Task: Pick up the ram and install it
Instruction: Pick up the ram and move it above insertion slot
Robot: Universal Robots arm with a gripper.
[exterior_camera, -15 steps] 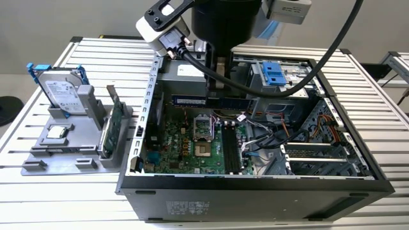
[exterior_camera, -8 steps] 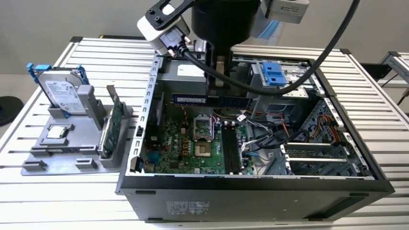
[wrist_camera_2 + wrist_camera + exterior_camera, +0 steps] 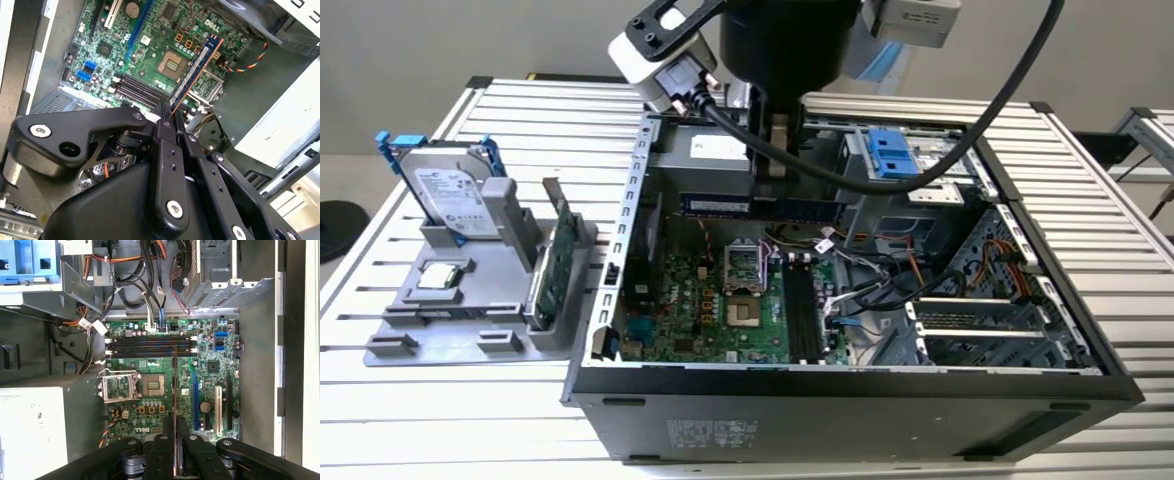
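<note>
Pickup: done, as I judge it. The ram (image 3: pixel 761 207), a thin, long dark memory stick with a small white label, is off the table and in my grasp.
Gripper: my black two-fingered gripper (image 3: pixel 771 180) is pressed together on the ram's upper edge, near its middle. In both wrist views the fingers (image 3: pixel 165 125) close on the stick's thin edge (image 3: pixel 175 385).
Where the ram is: in the air inside the open black computer case (image 3: pixel 854 385), above the green motherboard (image 3: pixel 210 365) and touching nothing but my fingers.
Install: not yet done. The long black memory slots (image 3: pixel 150 345) with white end clips stand empty, well below the stick.
Alignment: in the first wrist view the ram's edge runs across the slots, not along them, so I judge it is not lined up with them.
Arm pose: my wrist points straight down into the case from above, with the ram hanging level, long side horizontal, over the square metal processor socket (image 3: pixel 744 262).
Off to the side: on the grey parts holder (image 3: pixel 454 320), at the exterior view's left, stand the silver hard drive with blue rails (image 3: pixel 447 190) and the green expansion card (image 3: pixel 560 265), both well apart from me.
</note>
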